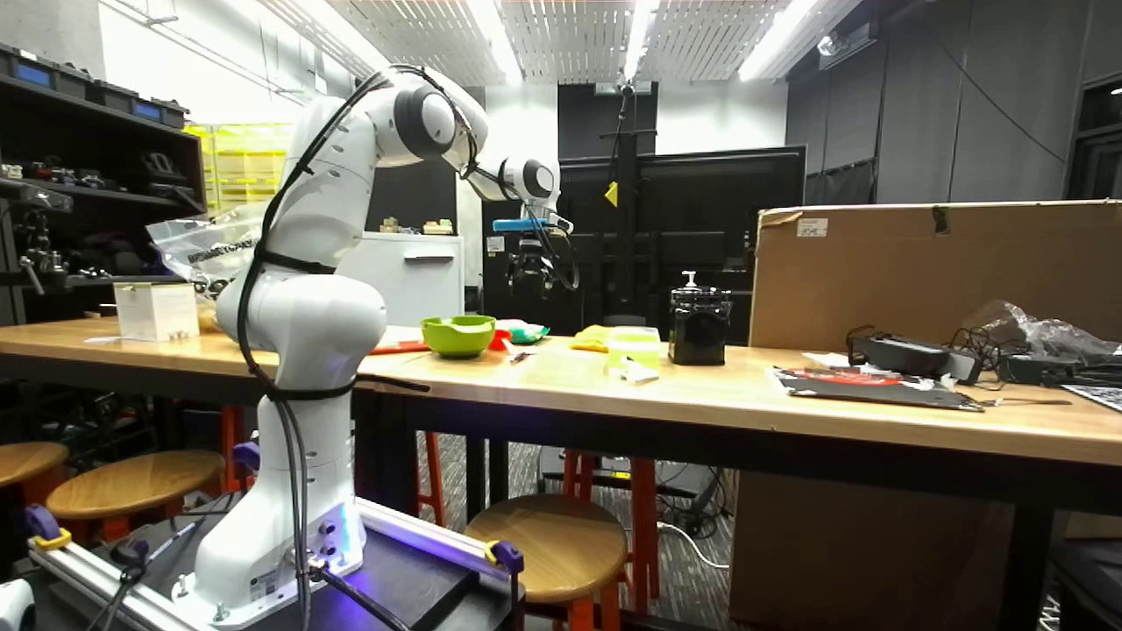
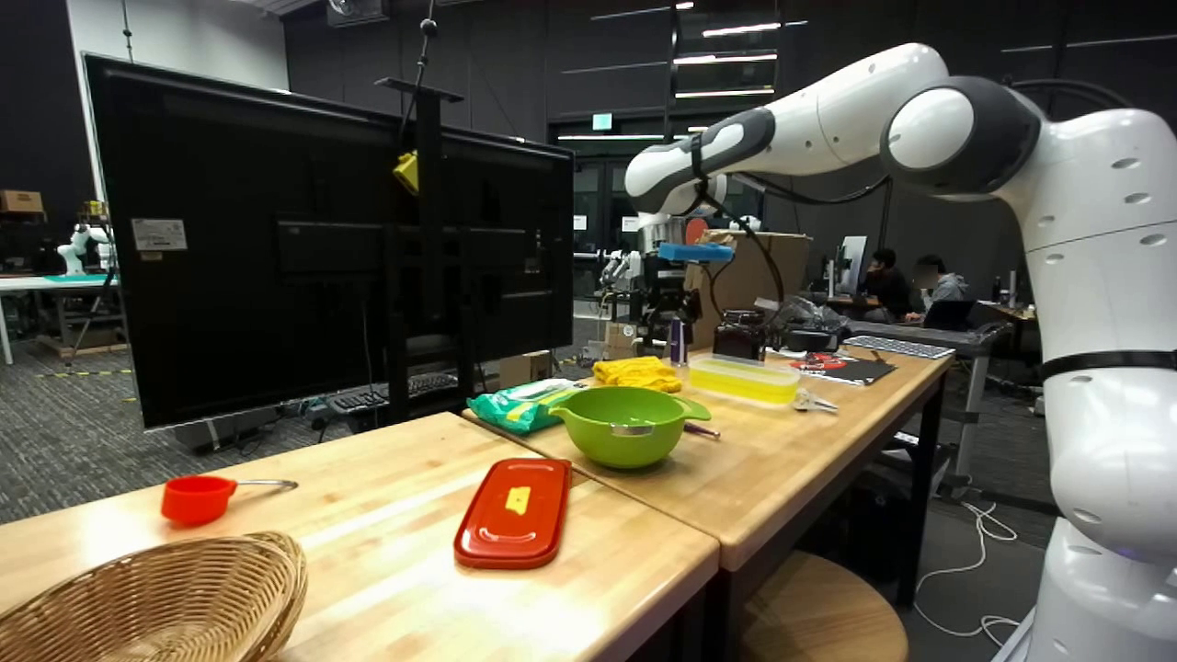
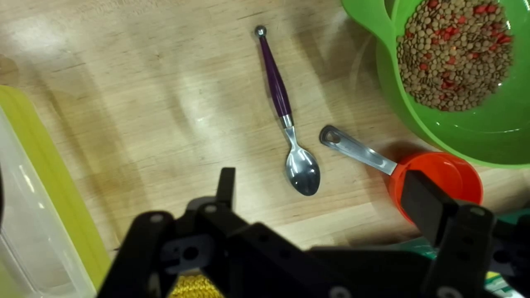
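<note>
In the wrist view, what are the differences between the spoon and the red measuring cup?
The spoon has a purple handle; the red measuring cup has a bare metal one. The spoon's head is silver; the cup is wider and red. The spoon shows whole; one of the fingers partly hides the cup. Both rest on the table.

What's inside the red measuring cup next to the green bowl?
In the wrist view, the red measuring cup shows only bare red inner surface. One of the fingers covers part of it, so anything behind that can't be seen.
</note>
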You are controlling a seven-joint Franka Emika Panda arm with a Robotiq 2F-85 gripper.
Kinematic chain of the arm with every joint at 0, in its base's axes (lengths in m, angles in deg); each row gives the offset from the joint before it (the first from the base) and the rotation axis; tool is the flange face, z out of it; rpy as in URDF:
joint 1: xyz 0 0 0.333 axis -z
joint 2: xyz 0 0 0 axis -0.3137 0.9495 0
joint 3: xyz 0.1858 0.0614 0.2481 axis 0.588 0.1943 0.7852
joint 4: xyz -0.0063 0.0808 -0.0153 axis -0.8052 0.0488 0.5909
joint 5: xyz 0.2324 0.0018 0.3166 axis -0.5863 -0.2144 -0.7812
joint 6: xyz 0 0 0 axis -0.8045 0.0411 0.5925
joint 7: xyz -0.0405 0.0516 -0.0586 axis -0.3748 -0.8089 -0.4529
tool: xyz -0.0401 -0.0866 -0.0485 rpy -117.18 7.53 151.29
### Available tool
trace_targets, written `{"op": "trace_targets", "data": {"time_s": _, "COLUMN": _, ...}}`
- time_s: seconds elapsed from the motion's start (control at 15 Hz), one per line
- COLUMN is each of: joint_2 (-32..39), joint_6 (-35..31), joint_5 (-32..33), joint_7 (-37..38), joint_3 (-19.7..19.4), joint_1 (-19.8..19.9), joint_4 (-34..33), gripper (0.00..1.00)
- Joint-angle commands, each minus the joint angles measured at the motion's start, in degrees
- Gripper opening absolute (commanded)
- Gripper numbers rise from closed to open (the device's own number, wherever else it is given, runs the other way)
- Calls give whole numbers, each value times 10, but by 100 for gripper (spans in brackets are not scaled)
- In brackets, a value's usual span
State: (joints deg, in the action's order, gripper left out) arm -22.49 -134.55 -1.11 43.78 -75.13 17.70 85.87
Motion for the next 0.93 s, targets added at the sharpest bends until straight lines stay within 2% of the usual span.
{"op": "trace_targets", "data": {"time_s": 0.0, "joint_2": 6, "joint_6": 2, "joint_5": -3, "joint_7": -3, "joint_3": 4, "joint_1": 9, "joint_4": -7, "gripper": 100}}
{"op": "trace_targets", "data": {"time_s": 0.47, "joint_2": 34, "joint_6": 23, "joint_5": -4, "joint_7": -34, "joint_3": -3, "joint_1": 34, "joint_4": -45, "gripper": 100}}
{"op": "trace_targets", "data": {"time_s": 0.53, "joint_2": 22, "joint_6": 6, "joint_5": 1, "joint_7": -19, "joint_3": 0, "joint_1": 27, "joint_4": -19, "gripper": 100}}
{"op": "trace_targets", "data": {"time_s": 0.87, "joint_2": 32, "joint_6": 11, "joint_5": 1, "joint_7": -27, "joint_3": -1, "joint_1": 35, "joint_4": -33, "gripper": 100}}
